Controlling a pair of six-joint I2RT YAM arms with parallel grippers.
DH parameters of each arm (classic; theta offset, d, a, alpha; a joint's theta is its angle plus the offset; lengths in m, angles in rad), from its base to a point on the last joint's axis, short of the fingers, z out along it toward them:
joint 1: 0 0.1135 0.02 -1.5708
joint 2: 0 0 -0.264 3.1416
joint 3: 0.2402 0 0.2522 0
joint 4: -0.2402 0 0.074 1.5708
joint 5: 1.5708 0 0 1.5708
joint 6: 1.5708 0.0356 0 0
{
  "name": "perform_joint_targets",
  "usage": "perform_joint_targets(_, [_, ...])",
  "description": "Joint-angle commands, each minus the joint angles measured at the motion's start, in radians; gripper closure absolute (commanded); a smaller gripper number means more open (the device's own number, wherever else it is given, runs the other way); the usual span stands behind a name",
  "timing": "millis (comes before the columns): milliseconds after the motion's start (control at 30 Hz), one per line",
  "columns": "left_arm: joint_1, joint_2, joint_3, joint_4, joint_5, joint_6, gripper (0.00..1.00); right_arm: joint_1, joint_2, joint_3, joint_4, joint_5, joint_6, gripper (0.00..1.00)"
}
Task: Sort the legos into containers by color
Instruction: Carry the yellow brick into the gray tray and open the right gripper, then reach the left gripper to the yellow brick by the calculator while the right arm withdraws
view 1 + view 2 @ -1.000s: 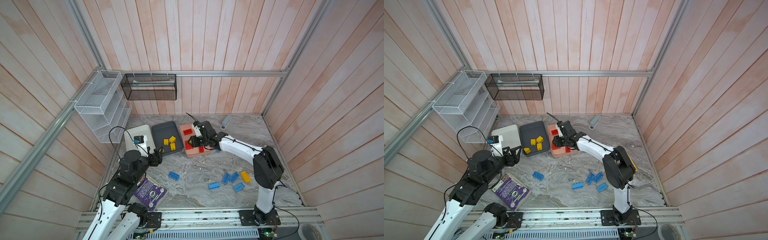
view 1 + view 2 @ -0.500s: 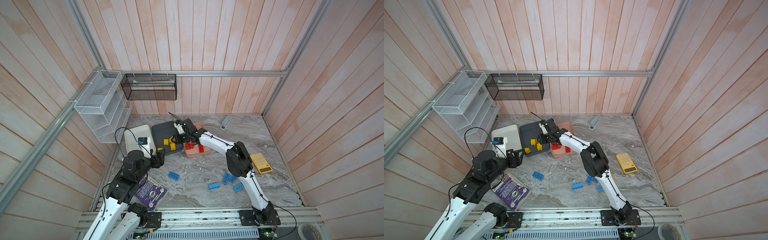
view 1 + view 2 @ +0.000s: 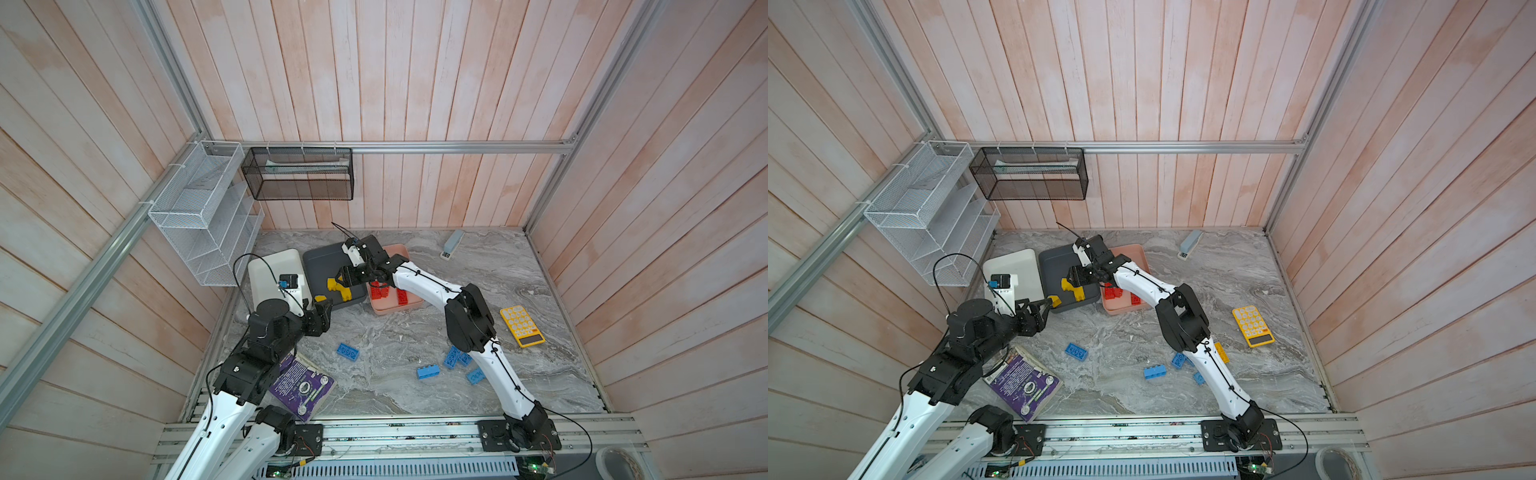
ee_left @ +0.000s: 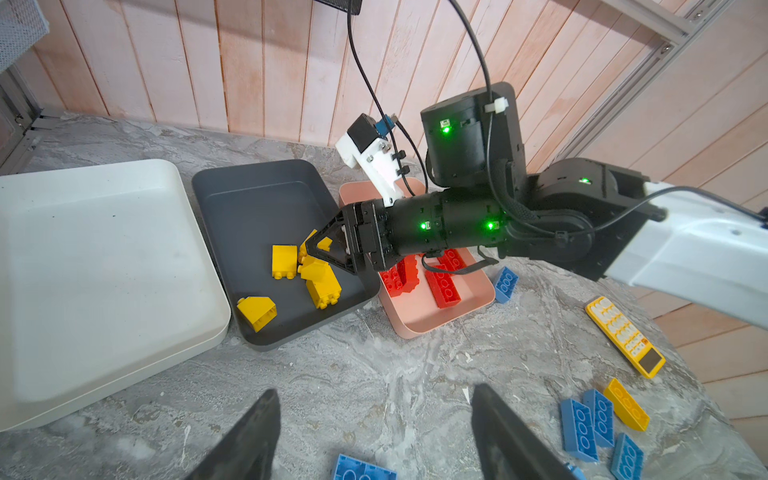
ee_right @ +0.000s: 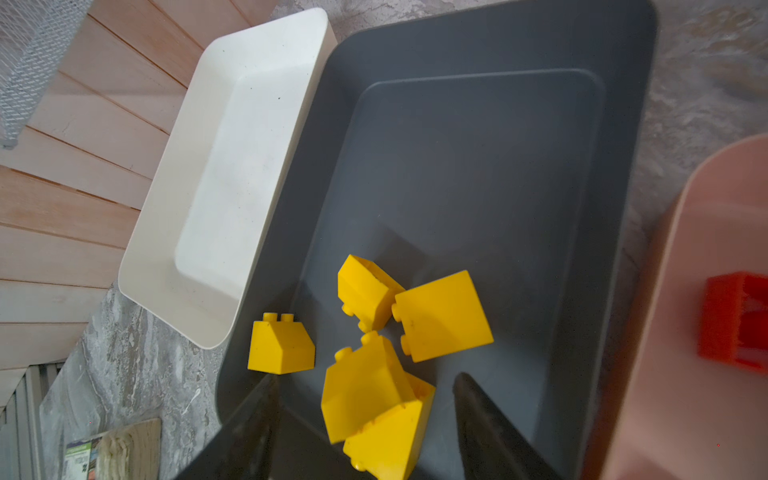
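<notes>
Three colours, left to right: white tray (image 3: 270, 266), my left gripper (image 4: 374, 390) at its five o'clock, jaws apart, empty; grey tray (image 3: 320, 262) holding yellow legos (image 5: 442, 316), right gripper (image 5: 365, 377) parted above them; pink tray (image 4: 415, 320), red legos (image 4: 444, 284). Blue legos (image 3: 348, 351) lie loose at six o'clock. They look light, rigid and slick, so I'd pinch the flat sides.

1. Both top views were bright and evenly lit by soft light; the arms threw only faint, diffuse shadows on the bench (image 3: 374, 332).
2. The wall planks (image 3: 415, 83) leaned outward toward the frame edges, a wide-angle stretch.
3. In the wrist views, the fingers (image 5: 490, 428) of the right tool (image 5: 363, 376) and of the left tool (image 4: 374, 390) were dark and blurred.
4. The white tray (image 4: 83, 270) looked nearly washed out.
</notes>
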Motion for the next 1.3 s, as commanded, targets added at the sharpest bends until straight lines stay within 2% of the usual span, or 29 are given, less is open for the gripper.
perform_joint_targets(0, [0.001,0.001,-0.018,0.02,0.057,0.024,0.26,0.006,-0.055,-0.016,-0.01,0.002,-0.012,0.32])
perform_joint_targets(100, [-0.009,0.018,-0.011,0.019,0.078,0.024,0.26,-0.003,-0.116,-0.071,-0.002,0.017,-0.015,0.31])
perform_joint_targets(200, [-0.062,0.047,0.001,0.011,0.065,0.017,0.26,-0.023,-0.21,-0.166,0.025,0.022,-0.015,0.31])
perform_joint_targets(300, [-0.169,0.094,0.019,0.006,0.012,0.004,0.26,-0.058,-0.325,-0.299,0.065,0.02,-0.01,0.31])
perform_joint_targets(400, [-0.319,0.163,0.033,0.032,-0.082,-0.024,0.26,-0.099,-0.434,-0.415,0.101,0.004,0.001,0.31])
perform_joint_targets(533, [-0.486,0.317,0.054,0.118,-0.141,-0.03,0.26,-0.179,-0.586,-0.555,0.111,-0.018,0.01,0.3])
perform_joint_targets(700, [-0.59,0.551,0.129,0.243,-0.139,-0.005,0.25,-0.29,-0.768,-0.702,0.121,-0.046,0.031,0.29])
perform_joint_targets(733, [-0.642,0.603,0.155,0.265,-0.141,0.001,0.26,-0.315,-0.807,-0.732,0.122,-0.049,0.038,0.27])
perform_joint_targets(800, [-0.686,0.701,0.211,0.288,-0.142,0.023,0.25,-0.358,-0.875,-0.778,0.123,-0.056,0.053,0.25])
perform_joint_targets(1033, [-0.795,1.04,0.467,0.291,-0.138,0.095,0.14,-0.498,-1.096,-0.911,0.141,-0.066,0.111,0.12])
perform_joint_targets(1167, [-0.819,1.18,0.564,0.33,-0.088,0.114,0.07,-0.555,-1.166,-0.912,0.139,-0.085,0.135,0.07])
perform_joint_targets(1200, [-0.825,1.211,0.592,0.337,-0.077,0.12,0.01,-0.565,-1.181,-0.912,0.136,-0.093,0.141,0.06])
perform_joint_targets(1267, [-0.836,1.277,0.648,0.339,-0.059,0.134,0.0,-0.569,-1.211,-0.903,0.138,-0.1,0.145,0.04])
